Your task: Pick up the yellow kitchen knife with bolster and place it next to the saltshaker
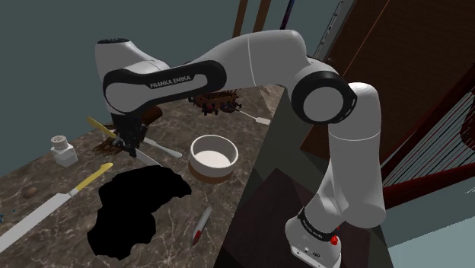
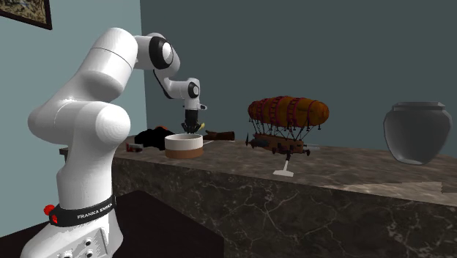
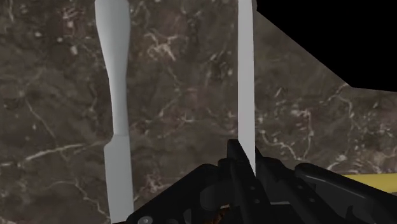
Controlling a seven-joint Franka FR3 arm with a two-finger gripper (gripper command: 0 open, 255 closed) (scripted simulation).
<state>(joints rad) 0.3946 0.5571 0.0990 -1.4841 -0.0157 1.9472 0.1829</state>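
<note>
Dark veined stone is covering the bench [image 1: 247,141], and the yellow kitchen knife [image 1: 99,127] is sitting in the hand [image 1: 128,143] near the saltshaker [image 1: 62,149], on the side facing the arm. The hand [image 3: 249,167] is pinching it close to where handle meets blade. I cannot tell whether it is resting on the stone or hanging just clear.

That narrow pinch is the main worry. The slim yellow handle is jutting out one way and the long, thin, pale blade [image 3: 245,83] the other, so the knife is likely to swivel or slide out during the carry. A grey knife [image 3: 114,95] is lying just beside the blade, farther from the saltshaker, and a swing of the tip could be knocking it. Setting down too tight is risking a toppled saltshaker. Another yellow-handled knife [image 1: 57,204] is lying near the saltshaker too, inviting a mix-up.
</note>
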